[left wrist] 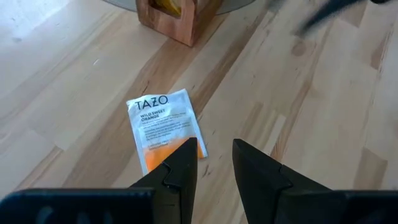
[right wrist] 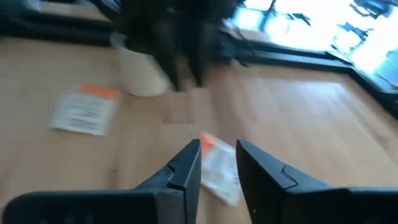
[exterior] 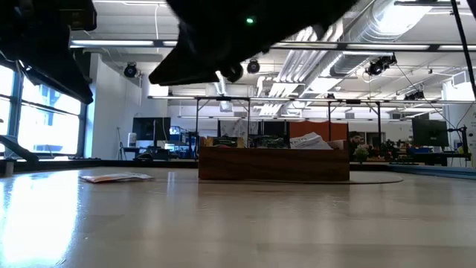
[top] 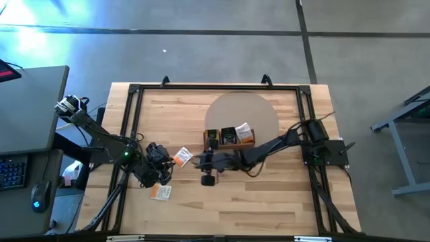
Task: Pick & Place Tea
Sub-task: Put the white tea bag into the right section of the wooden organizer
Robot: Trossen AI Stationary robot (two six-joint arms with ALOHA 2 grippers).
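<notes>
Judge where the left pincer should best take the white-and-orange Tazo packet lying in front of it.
Probably from straight above, pinching across a short edge. The Tazo packet lies flat on the table, printed face up, so no side offers height. The left pincer hovers over its orange end with fingers slightly apart; that end is nearest and free of the wooden tray.

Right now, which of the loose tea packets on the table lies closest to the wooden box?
The white-and-orange packet between the two grippers, just left of the wooden tray. The other loose packet lies farther off, toward the table's front edge.

"TAZO Wild Sweet Orange" on tea packet [left wrist: 163,127]
</notes>
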